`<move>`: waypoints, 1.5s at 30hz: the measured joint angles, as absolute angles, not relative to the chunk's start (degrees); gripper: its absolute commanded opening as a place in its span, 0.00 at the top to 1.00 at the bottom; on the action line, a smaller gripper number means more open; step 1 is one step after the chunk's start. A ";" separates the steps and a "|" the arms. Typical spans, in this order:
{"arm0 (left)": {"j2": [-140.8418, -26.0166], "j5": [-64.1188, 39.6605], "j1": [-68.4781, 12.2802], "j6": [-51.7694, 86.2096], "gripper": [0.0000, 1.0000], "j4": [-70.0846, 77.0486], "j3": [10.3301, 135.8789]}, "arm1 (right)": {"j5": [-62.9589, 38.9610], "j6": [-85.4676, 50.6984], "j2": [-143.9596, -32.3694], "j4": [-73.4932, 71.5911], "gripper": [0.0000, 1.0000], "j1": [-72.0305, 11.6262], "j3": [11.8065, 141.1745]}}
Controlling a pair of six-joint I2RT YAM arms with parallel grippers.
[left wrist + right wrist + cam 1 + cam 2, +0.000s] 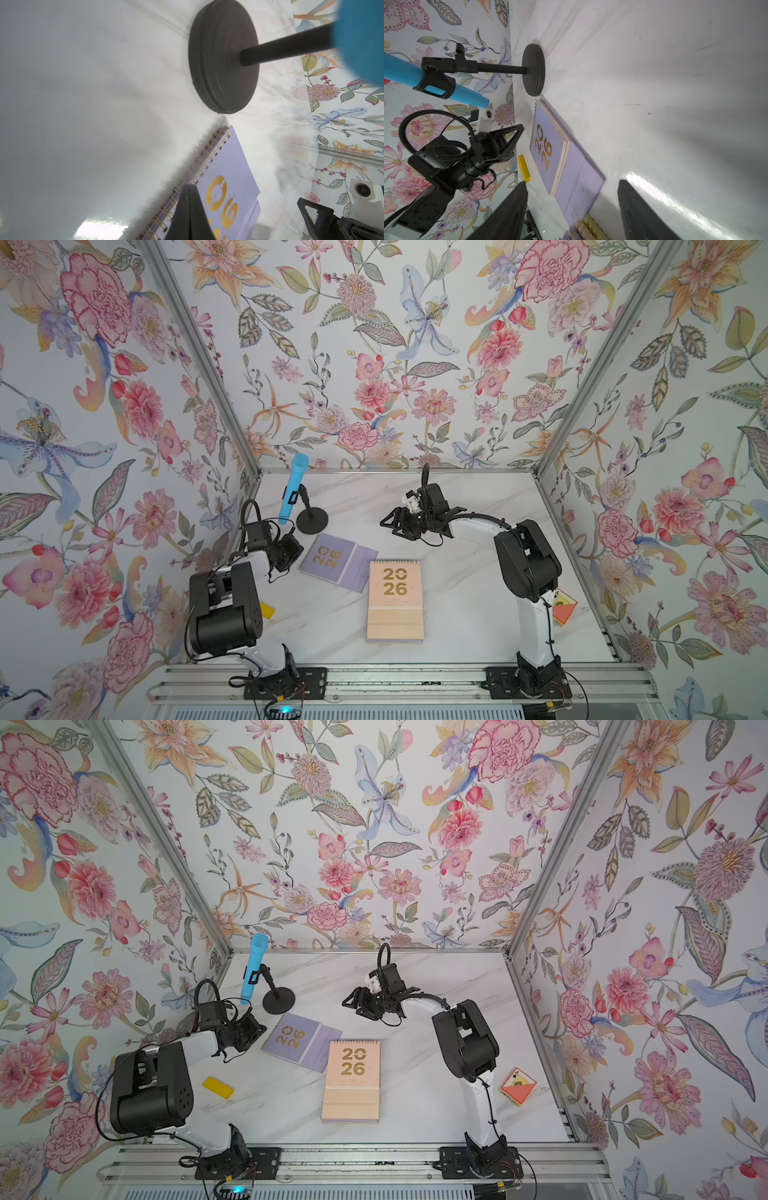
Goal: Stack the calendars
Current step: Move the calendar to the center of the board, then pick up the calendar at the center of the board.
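A lilac calendar (336, 558) (301, 1042) lies flat and askew left of centre. Just to its right and nearer the front is a stack of calendars (395, 601) (352, 1079) with a peach one on top. The stack's spiral edges (583, 228) show lilac, peach and yellow-green. My left gripper (296, 551) (189, 186) is shut and empty, its tips over the lilac calendar's (232, 166) gold spiral edge. My right gripper (391, 526) (572, 182) hovers open and empty behind the stack, aimed towards the lilac calendar (550, 149).
A blue microphone (251, 973) on a black round-based stand (278, 1001) sits at the back left, close behind the lilac calendar. A small yellow block (218, 1087) lies by the left arm. An orange playing card (517, 1085) lies by the right wall.
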State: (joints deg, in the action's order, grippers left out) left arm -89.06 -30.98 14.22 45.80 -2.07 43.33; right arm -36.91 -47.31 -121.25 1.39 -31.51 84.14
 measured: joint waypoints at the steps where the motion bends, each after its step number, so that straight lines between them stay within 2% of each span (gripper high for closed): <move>1: -87.72 -30.06 14.22 45.41 1.00 -3.18 44.16 | -37.08 -47.11 -121.80 1.74 0.29 -31.55 84.88; 7: -82.85 -26.57 14.22 43.94 1.00 -7.33 44.49 | -37.91 -46.41 -125.62 3.09 0.27 -32.18 89.41; 14: -76.40 -25.32 13.19 43.97 1.00 -10.31 36.73 | -38.85 -45.82 -130.80 4.29 0.26 -32.45 95.77; 21: -71.29 -24.43 8.82 45.12 1.00 -11.33 29.93 | -39.70 -45.80 -132.99 5.54 0.26 -32.84 98.63; 33: -74.28 -23.44 4.56 47.46 1.00 -9.10 27.42 | -40.12 -45.76 -132.99 6.04 0.25 -33.04 99.46; 45: -78.74 -22.02 3.86 47.44 1.00 -6.96 29.32 | -40.14 -45.63 -132.99 6.26 0.24 -33.04 99.44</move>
State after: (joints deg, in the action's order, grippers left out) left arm -78.74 -22.02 3.86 47.44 -6.96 29.32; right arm -40.14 -45.63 -132.99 6.26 -33.04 99.44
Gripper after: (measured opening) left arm 0.049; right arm 0.754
